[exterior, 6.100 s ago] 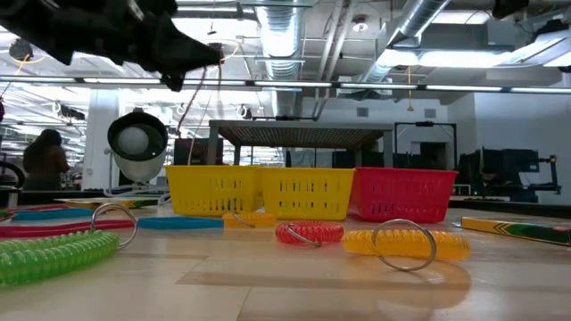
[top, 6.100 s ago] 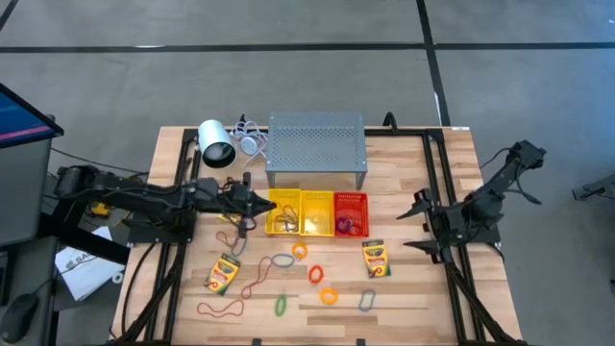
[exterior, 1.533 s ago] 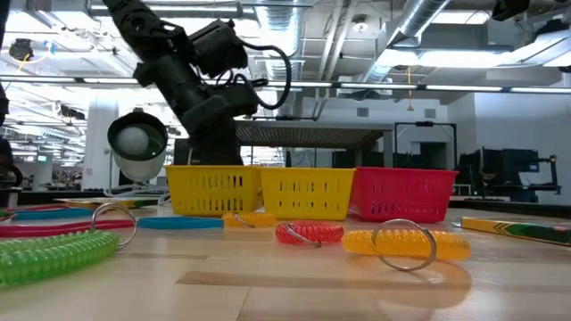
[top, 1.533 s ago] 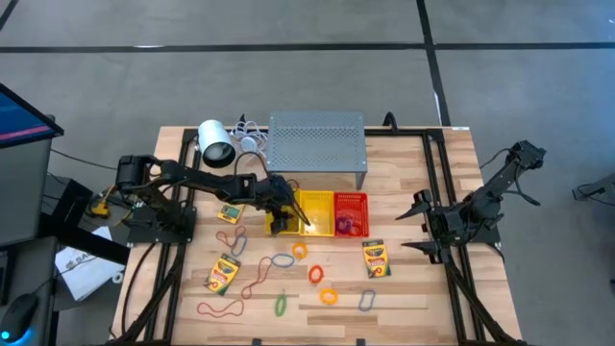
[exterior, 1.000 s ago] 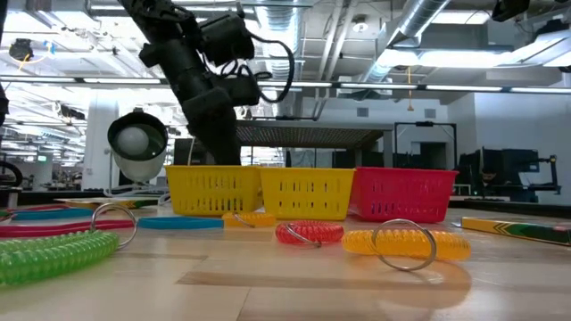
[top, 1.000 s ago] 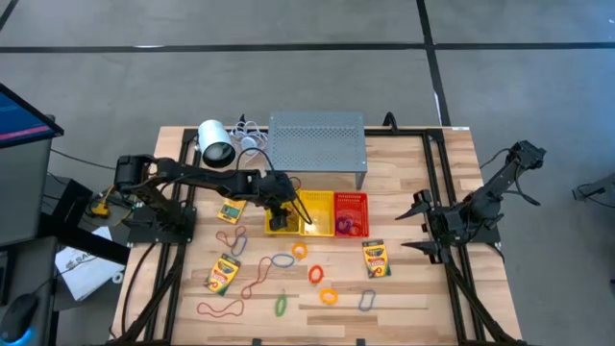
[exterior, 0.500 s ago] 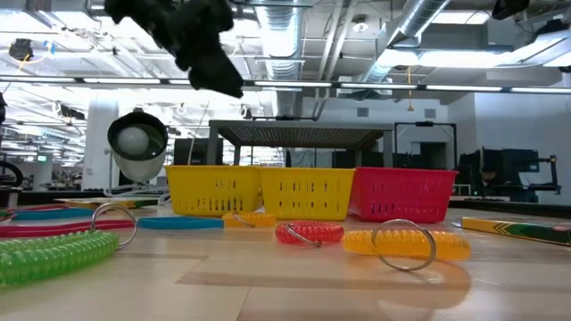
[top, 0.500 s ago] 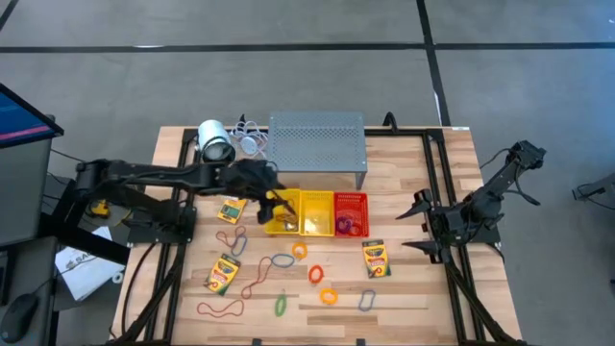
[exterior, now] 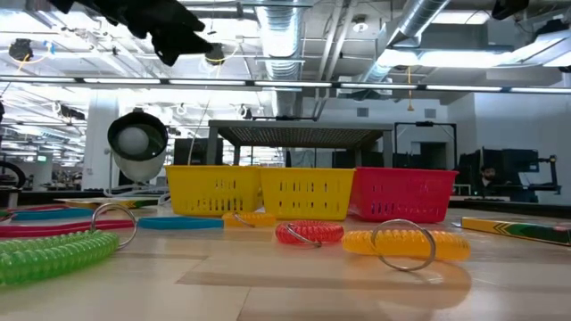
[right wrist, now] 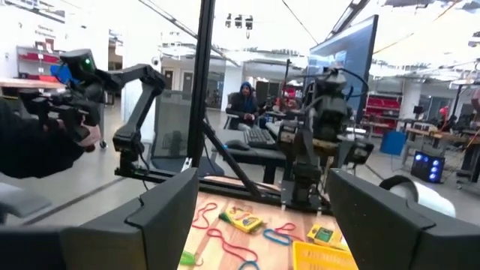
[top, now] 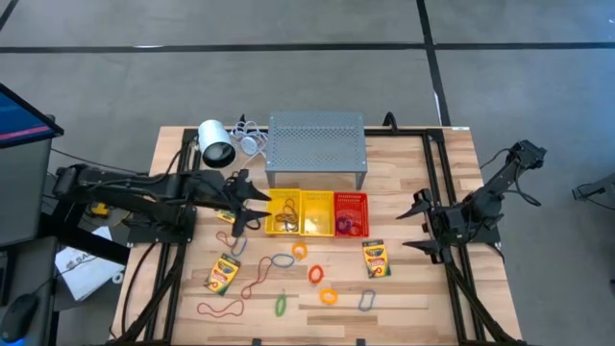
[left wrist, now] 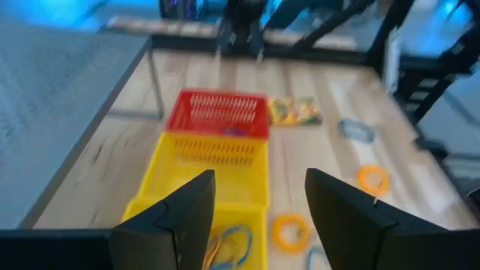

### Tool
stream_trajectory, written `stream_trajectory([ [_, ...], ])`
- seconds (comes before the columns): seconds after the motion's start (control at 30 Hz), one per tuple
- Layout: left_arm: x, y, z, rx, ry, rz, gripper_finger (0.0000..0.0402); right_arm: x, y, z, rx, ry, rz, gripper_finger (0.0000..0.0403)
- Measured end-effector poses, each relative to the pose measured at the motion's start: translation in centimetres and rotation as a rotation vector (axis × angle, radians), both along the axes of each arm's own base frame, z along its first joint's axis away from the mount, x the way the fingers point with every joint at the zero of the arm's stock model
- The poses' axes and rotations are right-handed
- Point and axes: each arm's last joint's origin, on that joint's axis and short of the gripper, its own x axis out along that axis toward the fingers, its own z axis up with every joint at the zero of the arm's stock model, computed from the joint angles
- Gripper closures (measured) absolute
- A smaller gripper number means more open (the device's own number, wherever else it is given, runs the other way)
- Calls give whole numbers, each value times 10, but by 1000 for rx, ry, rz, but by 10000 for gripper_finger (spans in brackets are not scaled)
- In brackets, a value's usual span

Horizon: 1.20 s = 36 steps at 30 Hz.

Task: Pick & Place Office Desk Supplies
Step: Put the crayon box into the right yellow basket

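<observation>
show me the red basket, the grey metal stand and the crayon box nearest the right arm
red basket (top: 351,197): high view, its far rim.
grey metal stand (top: 316,142): high view, middle of its perforated top.
crayon box (top: 376,259): high view, its printed face.

Left hand (exterior: 192,40) up high, baskets lined up below

It hangs in the air, nothing in it. Below and off to its side sit two yellow baskets (exterior: 214,191) and a red basket (exterior: 403,194), with coiled rings (exterior: 406,243) nearer on the bench (exterior: 285,285).
</observation>
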Motion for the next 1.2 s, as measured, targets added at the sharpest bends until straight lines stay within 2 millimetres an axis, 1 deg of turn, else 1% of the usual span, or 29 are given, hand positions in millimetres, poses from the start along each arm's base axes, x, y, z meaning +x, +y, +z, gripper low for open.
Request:
stream_trajectory([
  [0.2,-14,-4,-4,-9,-88,-24,197,0,0,0,64,14,13,112],
  [0.33,-16,-5,-6,-11,-123,-27,197,0,0,0,73,17,15,112],
  [1.2,-16,-5,-5,-9,-138,-28,197,0,0,0,73,17,15,112],
])
